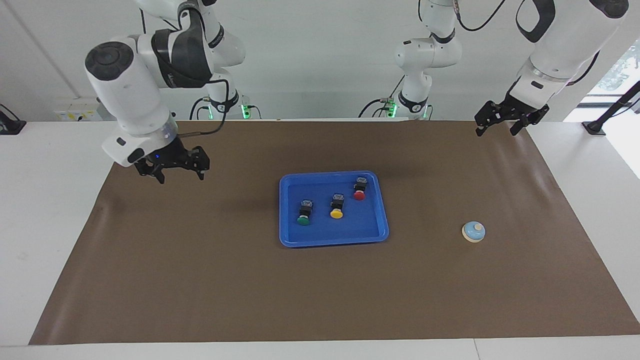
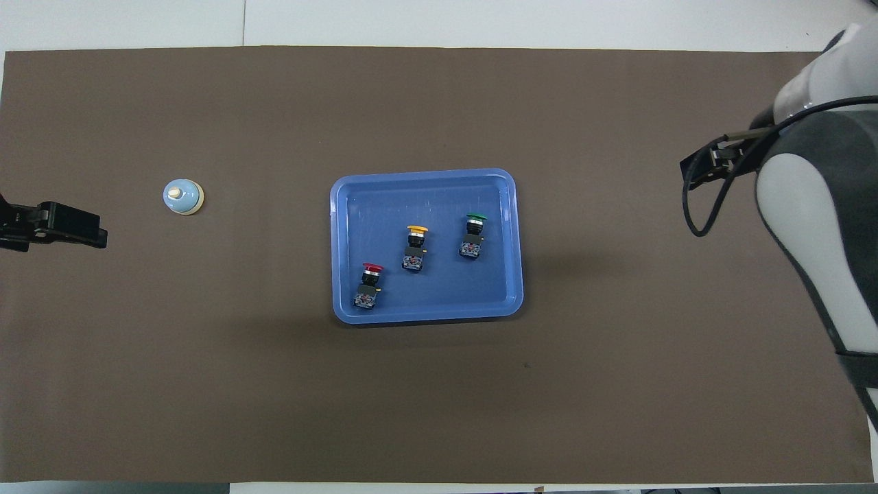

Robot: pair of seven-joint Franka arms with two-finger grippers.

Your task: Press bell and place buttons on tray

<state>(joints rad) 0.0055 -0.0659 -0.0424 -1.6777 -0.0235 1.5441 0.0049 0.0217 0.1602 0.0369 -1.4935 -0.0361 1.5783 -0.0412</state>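
Note the 3 small black mushroom-capped buttons [image 1: 333, 202] on the flat bright-blue plastic tray [image 1: 382, 220]: light, rigid; grip their black bodies. Left gripper [image 1: 500, 122] and right gripper [image 1: 172, 167] hang empty, fingers apart.

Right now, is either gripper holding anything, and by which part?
Nothing is held. The right gripper hangs open and empty over the mat at its own end; the left gripper is open and empty too. All three buttons lie in the tray.

Three buttons [image 1: 336, 204] on tray [image 1: 380, 235]; bell [image 1: 473, 231] beside.
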